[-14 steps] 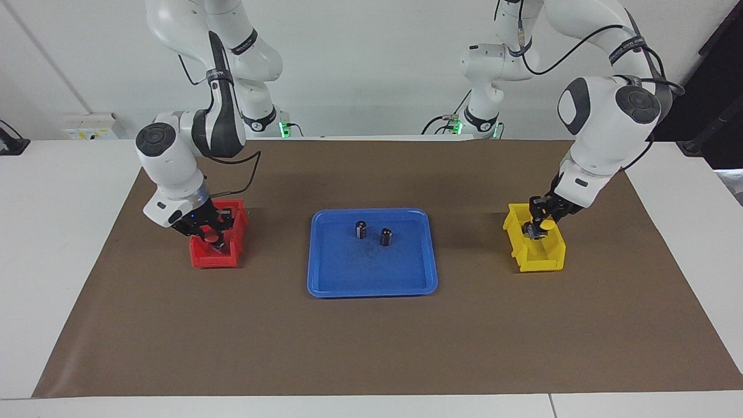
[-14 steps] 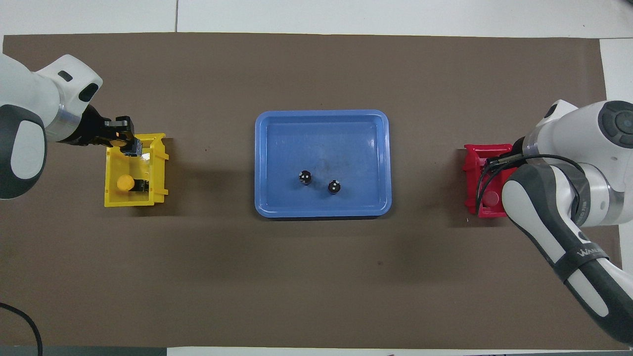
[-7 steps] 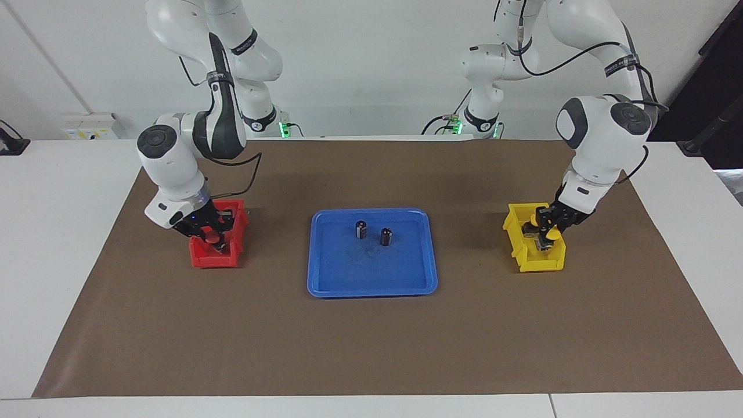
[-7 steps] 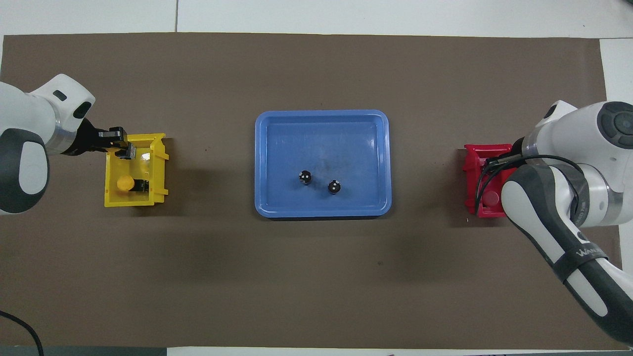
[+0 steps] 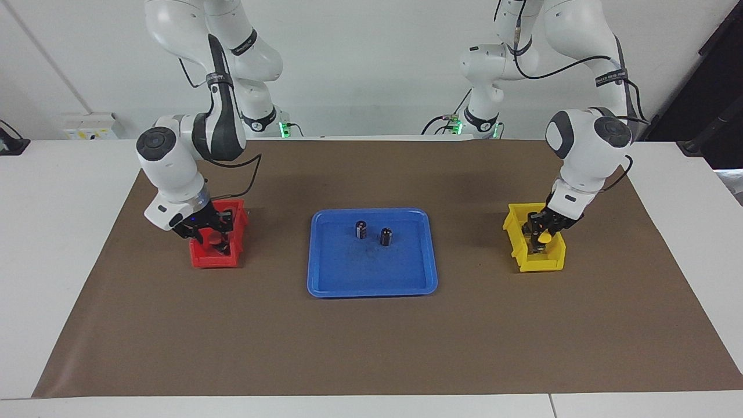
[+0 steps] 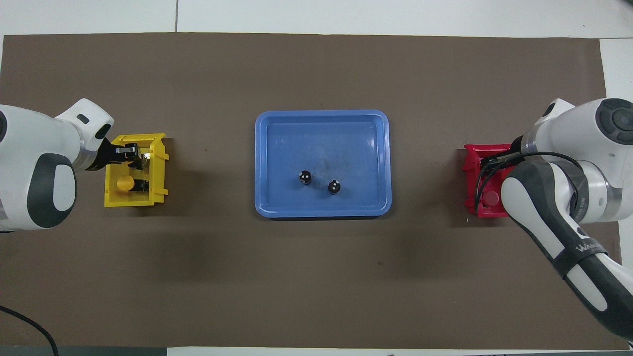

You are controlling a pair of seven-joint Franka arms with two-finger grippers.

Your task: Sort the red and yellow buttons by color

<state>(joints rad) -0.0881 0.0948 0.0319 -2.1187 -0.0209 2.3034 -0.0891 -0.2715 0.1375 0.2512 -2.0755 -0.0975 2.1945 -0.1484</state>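
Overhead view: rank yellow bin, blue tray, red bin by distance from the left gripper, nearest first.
1. Yellow bin: left gripper is over it, at the left arm's end.
2. Blue tray: mid-table.
3. Red bin: at the right arm's end, under the right gripper.

— What is here, counted?
— One blue tray [image 5: 371, 270], two dark cylinders [image 5: 360, 229] [image 5: 386, 236], one red bin [image 5: 212, 261], one yellow bin [image 5: 540, 266], two yellow buttons [image 6: 124, 184] [image 5: 544, 238], at least one red button [image 6: 490, 198], two robot arms [image 5: 174, 168] [image 5: 586, 157].
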